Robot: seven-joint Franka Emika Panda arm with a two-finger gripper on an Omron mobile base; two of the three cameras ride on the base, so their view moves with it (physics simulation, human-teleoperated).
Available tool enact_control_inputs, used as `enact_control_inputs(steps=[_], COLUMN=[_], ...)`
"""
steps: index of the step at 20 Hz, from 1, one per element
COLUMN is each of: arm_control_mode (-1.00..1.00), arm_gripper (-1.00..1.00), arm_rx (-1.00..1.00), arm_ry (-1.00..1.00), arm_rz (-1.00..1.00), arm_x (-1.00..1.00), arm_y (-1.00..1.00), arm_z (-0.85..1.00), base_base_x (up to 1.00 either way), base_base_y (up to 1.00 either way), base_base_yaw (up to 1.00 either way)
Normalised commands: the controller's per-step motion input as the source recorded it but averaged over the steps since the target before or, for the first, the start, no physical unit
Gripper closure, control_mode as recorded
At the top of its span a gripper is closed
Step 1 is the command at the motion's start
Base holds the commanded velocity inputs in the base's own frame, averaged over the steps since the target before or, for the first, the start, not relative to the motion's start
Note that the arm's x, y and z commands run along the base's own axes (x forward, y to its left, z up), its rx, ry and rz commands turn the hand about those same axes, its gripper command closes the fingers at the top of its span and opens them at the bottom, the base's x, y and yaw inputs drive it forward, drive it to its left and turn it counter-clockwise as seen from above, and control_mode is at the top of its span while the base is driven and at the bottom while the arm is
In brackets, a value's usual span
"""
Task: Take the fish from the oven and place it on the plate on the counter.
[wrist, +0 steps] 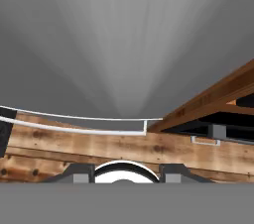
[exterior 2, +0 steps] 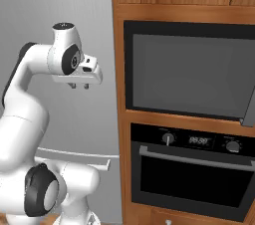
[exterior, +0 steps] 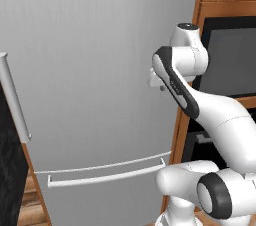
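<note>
The jaws [exterior 2: 79,86] hang downward from the raised hand, two short tips a little apart with nothing between them; they look part open and empty, well up in the air in front of the grey refrigerator [exterior: 95,85] and touching nothing; the white arm [exterior: 220,120] folds back from them to its base low in both base views.

To the robot's right, past the wooden cabinet frame [exterior 2: 117,94], sits the dark glass-fronted appliance [exterior 2: 187,74], and under it the oven [exterior 2: 191,169] with its black control strip, knobs and small display; its door is shut, handle bar [exterior 2: 194,158] across the top; the fish is presumably inside, hidden behind that door, so I cannot tell where it lies; neither the plate nor its surface can be placed from here.

My reading is that the task has barely begun: the door has yet to be opened. Risks from here: the hand faces the refrigerator rather than the oven, so a wide swing right could clip the cabinet frame; the refrigerator's long drawer handle [exterior: 105,176] lies low and near the base, and might be mistaken for the oven's bar; the half-spread tips may be too narrow to slip over that bar cleanly, and could skid off it.
</note>
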Motion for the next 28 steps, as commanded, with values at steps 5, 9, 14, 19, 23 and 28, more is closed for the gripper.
enact_control_inputs(steps=[5, 9, 14, 19, 23, 28], arm_control_mode=[-1.00, -1.00, -1.00, -1.00, -1.00, -1.00], arm_gripper=[-1.00, -1.00, -1.00, -1.00, -1.00, -1.00], arm_rx=[0.00, 0.00, 0.00, 0.09, 0.15, 0.23], arm_ry=[-0.09, -0.01, -0.15, -0.19, -0.24, -0.32], arm_rz=[-0.01, -0.11, -0.36, -0.40, -0.36, -0.25], arm_x=[-0.57, -1.00, -0.97, -0.71, -0.43, -0.27], arm_y=[-0.05, -0.27, -0.53, -0.57, -0.75, -0.97], arm_z=[-0.05, -0.51, -0.54, -0.39, -0.14, 0.00], base_base_x=[0.00, 0.00, 0.00, 0.00, 0.00, 0.00], base_base_y=[0.00, 0.00, 0.00, 0.00, 0.00, 0.00], base_base_yaw=[0.00, 0.00, 0.00, 0.00, 0.00, 0.00])
